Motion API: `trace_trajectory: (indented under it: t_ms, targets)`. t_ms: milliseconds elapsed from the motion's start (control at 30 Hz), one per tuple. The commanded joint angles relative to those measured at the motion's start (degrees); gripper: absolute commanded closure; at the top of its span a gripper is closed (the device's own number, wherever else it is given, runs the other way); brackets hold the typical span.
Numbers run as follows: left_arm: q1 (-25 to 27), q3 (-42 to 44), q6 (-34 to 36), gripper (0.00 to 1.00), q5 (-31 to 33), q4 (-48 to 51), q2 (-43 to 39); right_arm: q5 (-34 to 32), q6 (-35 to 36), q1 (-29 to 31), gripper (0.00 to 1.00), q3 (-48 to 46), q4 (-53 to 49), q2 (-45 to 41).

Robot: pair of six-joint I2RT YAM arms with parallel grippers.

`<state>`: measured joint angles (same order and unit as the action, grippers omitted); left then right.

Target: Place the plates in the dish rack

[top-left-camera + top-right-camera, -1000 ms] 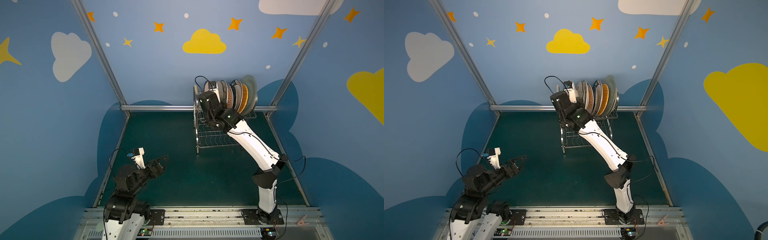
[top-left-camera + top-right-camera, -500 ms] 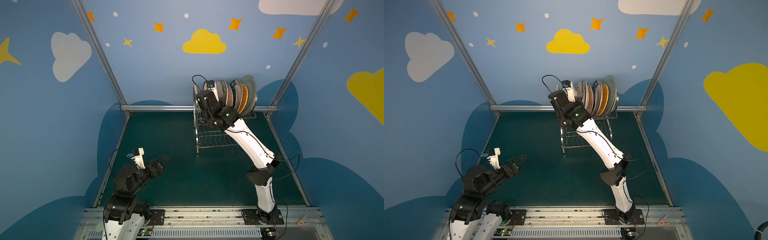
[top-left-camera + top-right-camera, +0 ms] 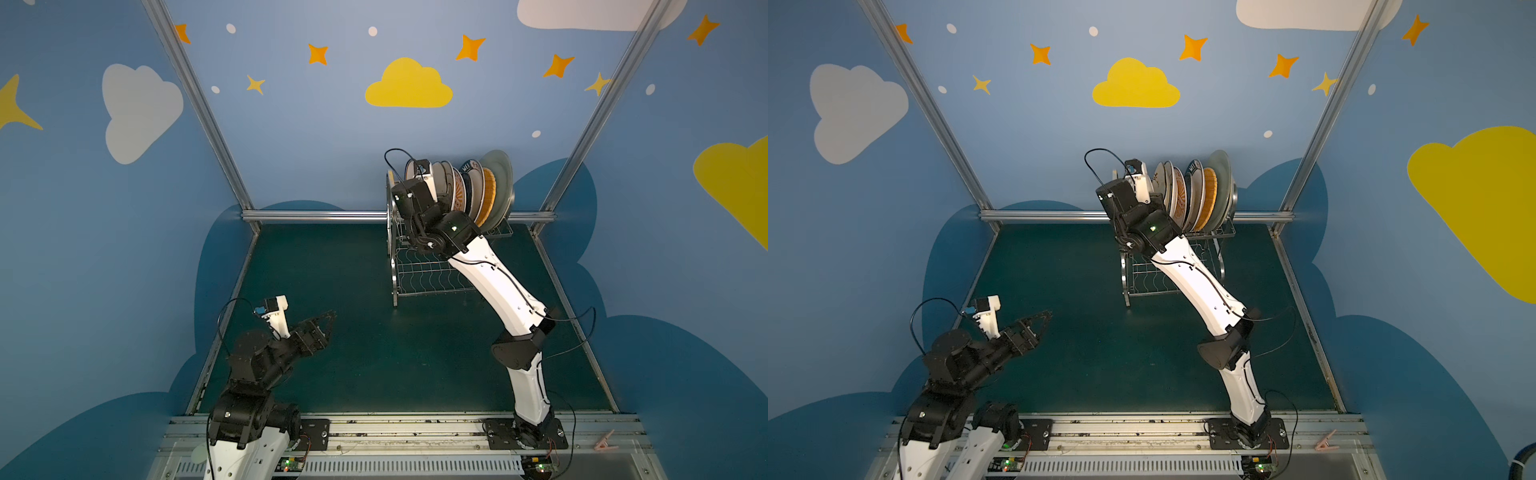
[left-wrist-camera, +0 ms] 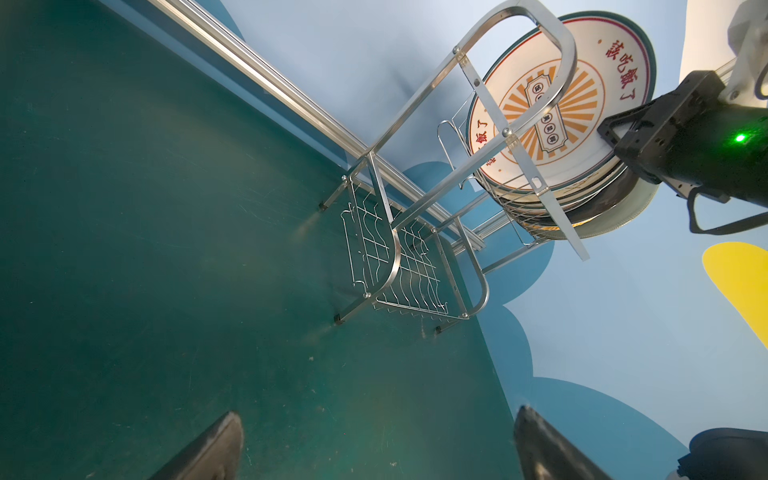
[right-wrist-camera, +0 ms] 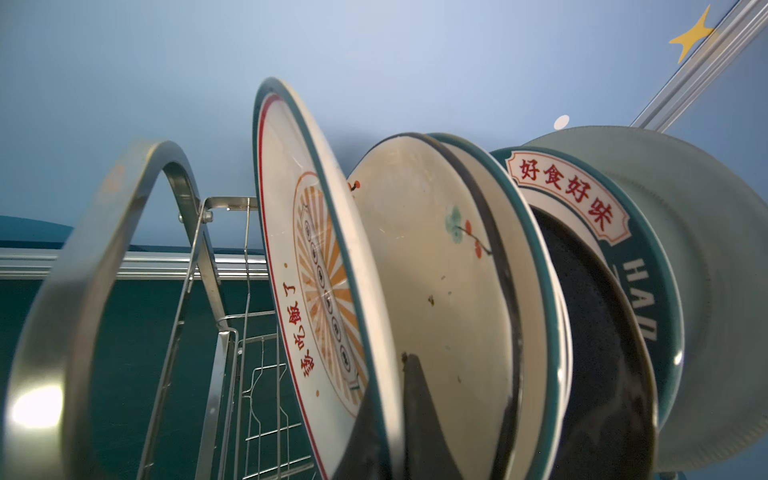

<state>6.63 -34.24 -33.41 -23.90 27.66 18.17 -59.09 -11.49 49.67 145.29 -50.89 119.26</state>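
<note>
The dish rack [image 3: 391,249] [image 3: 1124,274] stands at the back right of the green mat. Several plates [image 3: 478,189] stand on edge in its upper tier. My right gripper [image 5: 386,399] is shut on the rim of an orange-sunburst plate [image 5: 316,270] [image 4: 540,104], the leftmost of the row, just inside the rack's curved end frame [image 5: 83,270]. Behind it stand a cream floral plate [image 5: 436,270], a black one [image 5: 590,332] and a pale green one [image 5: 685,249]. My left gripper [image 3: 328,318] [image 4: 378,419] hangs open over the front left of the mat, holding nothing.
The rack's wavy-wire lower shelf [image 3: 428,278] sits under the plates, behind my right forearm [image 3: 494,286]. An aluminium rail [image 3: 316,215] runs along the back of the mat. A pink clip [image 3: 604,445] lies on the front rail at the right.
My right arm has pushed a little further toward the rack's left end with the sunburst plate, and its elbow has drawn inward. The left arm has not moved.
</note>
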Motion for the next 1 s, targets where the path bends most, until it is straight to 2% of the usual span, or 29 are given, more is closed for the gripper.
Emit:
trace_trajectory:
  t_ms: [0, 233, 500, 767, 967]
  targets:
    - [-0.04, 0.24, 0.36, 0.00, 0.26, -0.17, -0.47, 1.61, -0.85, 0.10, 0.98, 1.02, 4.49, 1.62]
    - [-0.04, 0.23, 0.28, 0.00, 0.33, -0.22, -0.45, 0.25, 1.72, -0.14, 1.00, 1.39, 5.85, 2.33]
    - [0.00, 0.22, 0.30, 0.00, 0.40, -0.16, -0.50, -1.54, 0.83, -0.20, 1.00, 1.42, 3.58, 3.35]
    - [0.25, 0.23, 0.19, 0.00, 0.35, -0.18, -0.41, -10.75, 9.61, 1.11, 1.00, -0.46, 11.83, 0.35]
    - [0.79, 0.28, 0.22, 0.00, 0.43, -0.11, -0.22, -13.20, 9.39, 1.22, 1.00, -6.30, 15.54, -3.23]
